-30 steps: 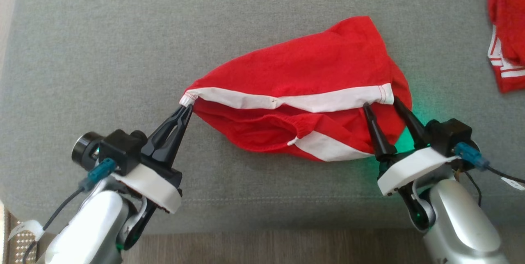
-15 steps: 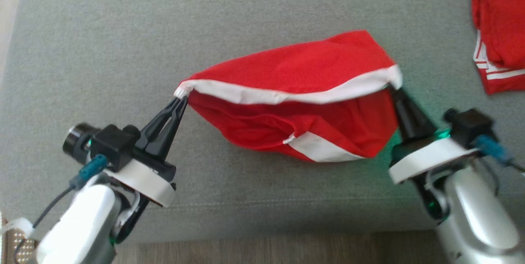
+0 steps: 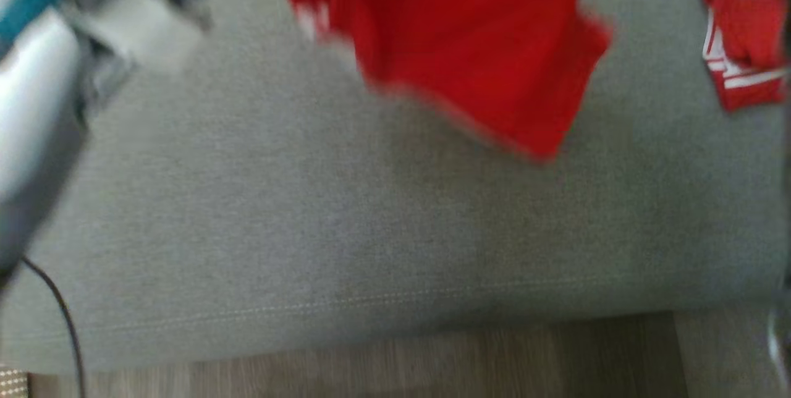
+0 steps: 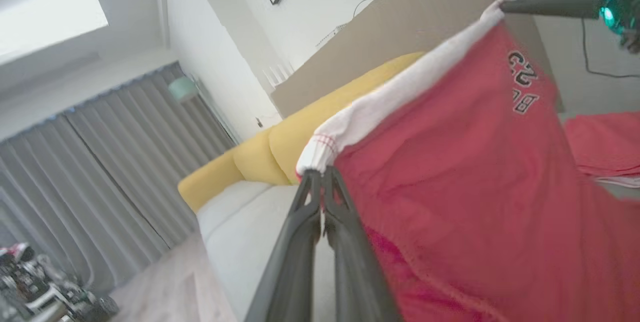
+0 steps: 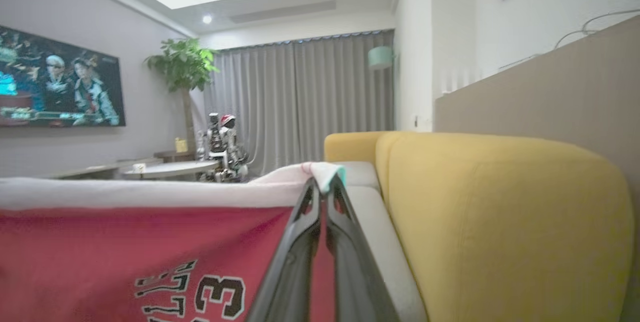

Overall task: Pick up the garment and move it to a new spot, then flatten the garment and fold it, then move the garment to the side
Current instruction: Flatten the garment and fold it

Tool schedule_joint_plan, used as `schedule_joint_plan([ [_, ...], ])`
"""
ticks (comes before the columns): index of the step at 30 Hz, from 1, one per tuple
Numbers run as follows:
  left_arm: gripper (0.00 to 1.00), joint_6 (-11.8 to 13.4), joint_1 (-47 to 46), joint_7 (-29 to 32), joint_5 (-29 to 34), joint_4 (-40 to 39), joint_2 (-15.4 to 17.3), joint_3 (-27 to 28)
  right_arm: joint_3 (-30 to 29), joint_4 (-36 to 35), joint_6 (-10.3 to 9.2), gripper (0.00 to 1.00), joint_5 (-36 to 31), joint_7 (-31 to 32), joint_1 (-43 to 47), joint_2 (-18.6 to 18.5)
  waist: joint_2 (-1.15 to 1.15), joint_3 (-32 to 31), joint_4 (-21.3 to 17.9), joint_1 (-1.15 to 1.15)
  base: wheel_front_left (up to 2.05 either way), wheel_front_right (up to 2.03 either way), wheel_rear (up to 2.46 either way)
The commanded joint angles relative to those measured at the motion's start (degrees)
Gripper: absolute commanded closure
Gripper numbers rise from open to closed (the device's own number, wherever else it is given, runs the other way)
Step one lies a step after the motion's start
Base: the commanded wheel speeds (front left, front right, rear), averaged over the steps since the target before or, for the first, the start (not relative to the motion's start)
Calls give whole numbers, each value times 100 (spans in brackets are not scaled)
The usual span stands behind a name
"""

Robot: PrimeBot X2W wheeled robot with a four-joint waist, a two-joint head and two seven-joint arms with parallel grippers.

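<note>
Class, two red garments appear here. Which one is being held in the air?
The red garment hanging at centre: the left tool and right tool pinch its white band. The other garment lies folded on the grey cushion, far right.

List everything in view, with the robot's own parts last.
sofa seat: one, grey, across the head view
garment: one, red with a white band, hanging above the seat, held by the band's two ends
second garment: one, red with white stripes, lying on the seat at the head view's right edge
back cushions: several, yellow, behind the seat
floor: wood, in front of the sofa
curtains: one set, grey, far wall
plant: one, green, beside the curtains
left hand: one, dark fingers, shut on one band end
right hand: one, dark fingers, shut on the other end
</note>
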Motion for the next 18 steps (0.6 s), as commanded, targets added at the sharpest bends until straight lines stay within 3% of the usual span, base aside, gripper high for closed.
schedule_joint_plan([
  [1,100,1,-473,-52,130,7,205,195,25,-55,-2,100,43,18,-305,8,0,282,-121,-1,0,0,0],
  [6,100,31,-2169,-233,868,912,-22,5,-28,547,-2,100,-117,-155,-1804,110,0,747,-245,-1,0,0,0],
  [10,100,243,-2927,-242,1405,722,-109,6,-66,633,-2,100,-222,-287,-2482,129,0,1007,-289,-1,0,0,0],
  [14,100,368,-2800,-243,1634,427,63,-217,-73,382,-2,100,-172,-335,-2323,117,0,1009,-287,-1,0,0,0],
  [18,100,484,-2207,-243,1682,-45,217,-653,-59,-85,-2,100,-52,-343,-1381,-54,0,930,-204,-1,0,0,0],
])
